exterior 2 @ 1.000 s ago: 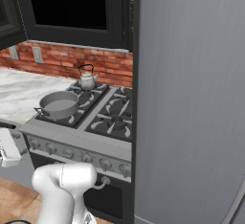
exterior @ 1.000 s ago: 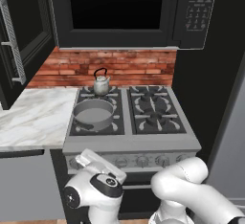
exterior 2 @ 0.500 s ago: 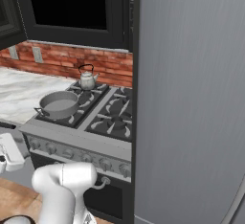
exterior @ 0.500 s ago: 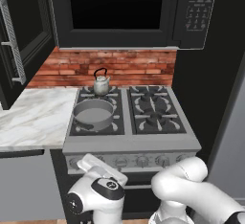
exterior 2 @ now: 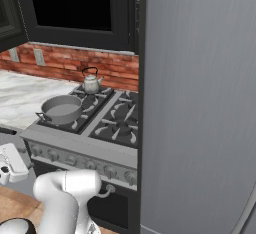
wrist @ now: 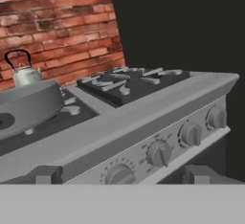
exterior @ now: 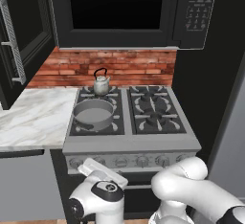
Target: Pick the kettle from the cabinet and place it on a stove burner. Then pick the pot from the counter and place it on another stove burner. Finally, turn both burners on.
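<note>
- The kettle [exterior: 101,84] stands on the rear left stove burner, against the brick backsplash [exterior: 143,67], same spot as a second ago.
- The pot [exterior: 94,113] sits on the front left burner just before it, unmoved.
- The gripper [wrist: 119,174] hangs low before the range's front knobs [wrist: 159,153], its fingertips [wrist: 45,174] spread wide apart, holding nothing.
- In the left base view the hand has dropped slightly against the range front since the earlier frames.
- The marble counter [exterior: 33,117] lies left of the range.
</note>
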